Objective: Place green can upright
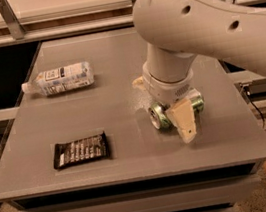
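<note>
Green can (158,116) lies sideways on the table (133,169), well apart from the black wrapper (80,150), with the gripper (164,110) low astride it, fingers (184,123) spread, seemingly unclamped; grasping is underway, then closing, lifting and tipping it upright.

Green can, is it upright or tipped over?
Tipped: the green can lies on its side, silver end facing sideways, gripper directly over it.

From here my arm (200,21) shows smooth off-white rounded shells with small dark holes, its end effector (164,109) low over the worktop (122,104), cream wedge fingers (184,122) apart.
</note>
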Robot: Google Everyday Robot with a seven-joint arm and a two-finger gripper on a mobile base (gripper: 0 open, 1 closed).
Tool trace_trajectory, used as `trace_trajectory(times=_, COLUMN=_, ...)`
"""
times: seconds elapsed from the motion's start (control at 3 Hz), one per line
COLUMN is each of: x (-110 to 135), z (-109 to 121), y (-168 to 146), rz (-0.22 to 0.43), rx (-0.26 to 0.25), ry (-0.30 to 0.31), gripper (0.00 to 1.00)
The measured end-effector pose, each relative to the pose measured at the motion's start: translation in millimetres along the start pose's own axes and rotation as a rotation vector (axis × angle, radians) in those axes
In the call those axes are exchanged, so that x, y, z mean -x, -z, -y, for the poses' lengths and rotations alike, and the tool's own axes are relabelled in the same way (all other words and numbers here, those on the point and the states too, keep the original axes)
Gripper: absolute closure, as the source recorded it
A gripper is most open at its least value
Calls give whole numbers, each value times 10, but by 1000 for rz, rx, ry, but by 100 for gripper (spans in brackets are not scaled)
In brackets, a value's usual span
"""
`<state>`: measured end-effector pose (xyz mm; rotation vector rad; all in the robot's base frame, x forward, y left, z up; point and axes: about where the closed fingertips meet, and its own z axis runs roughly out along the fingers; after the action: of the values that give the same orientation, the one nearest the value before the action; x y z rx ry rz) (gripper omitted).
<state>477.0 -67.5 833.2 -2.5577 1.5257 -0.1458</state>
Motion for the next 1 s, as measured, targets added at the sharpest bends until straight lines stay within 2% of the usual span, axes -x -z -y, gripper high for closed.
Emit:
trace_trajectory(times=0.33, x=36, z=45, y=-26, rz=-11, rx=17, ry=-31, gripper=0)
trace_trajectory(times=0.67, x=49, z=84, y=-23, rz=-10, rx=25, ry=-53, gripper=18)
trace_trajectory(times=1.0, x=2, z=95, y=-16, rz=-3, rx=32, ry=-77, gripper=41)
